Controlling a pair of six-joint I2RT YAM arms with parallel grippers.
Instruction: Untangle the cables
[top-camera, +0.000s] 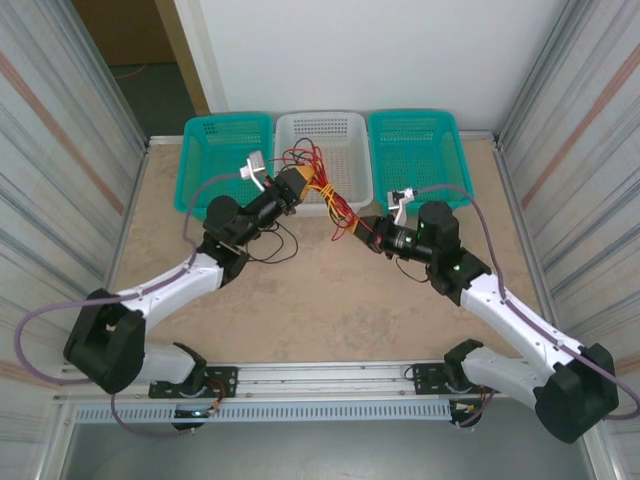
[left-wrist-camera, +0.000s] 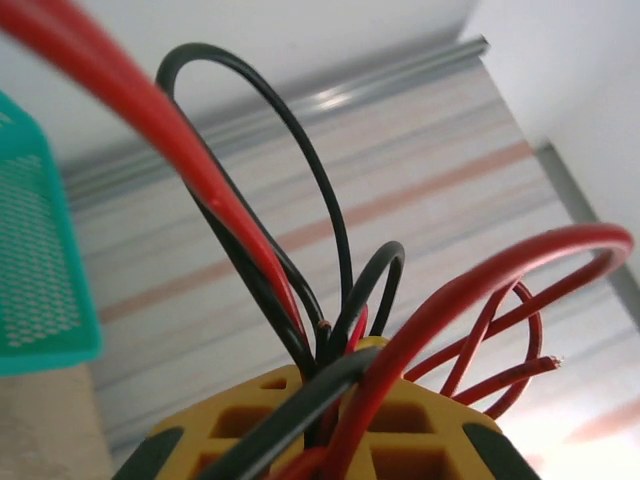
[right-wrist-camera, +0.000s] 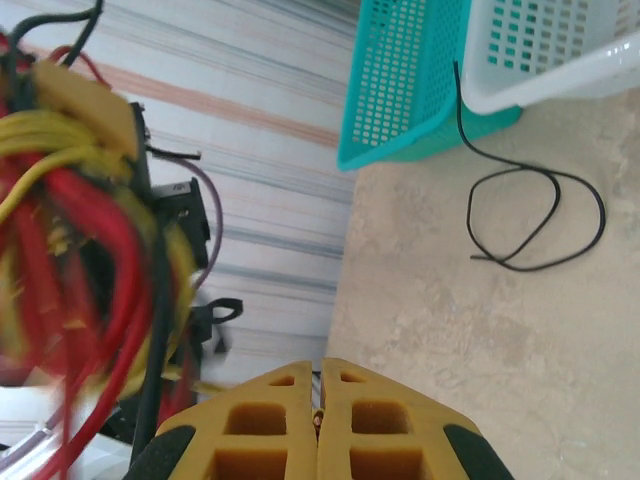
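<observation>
The cables (top-camera: 322, 190) form a tangled red, yellow and black bunch hanging in the air in front of the white basket (top-camera: 335, 130). My left gripper (top-camera: 293, 186) is shut on the bunch's left end. In the left wrist view, red and black cables (left-wrist-camera: 330, 290) loop up out of my closed left gripper (left-wrist-camera: 345, 352). My right gripper (top-camera: 362, 228) is shut on a thin strand running down from the bunch. Between its closed yellow fingers (right-wrist-camera: 270, 410) a small cable end (right-wrist-camera: 320, 414) shows. The blurred bunch (right-wrist-camera: 80, 230) hangs at the left of that view.
One loose black cable (top-camera: 277, 240) lies coiled on the table under the left arm and shows as a loop (right-wrist-camera: 540, 215) in the right wrist view. Teal baskets (top-camera: 228, 150) (top-camera: 415, 150) flank the white one along the back edge. Striped walls close both sides.
</observation>
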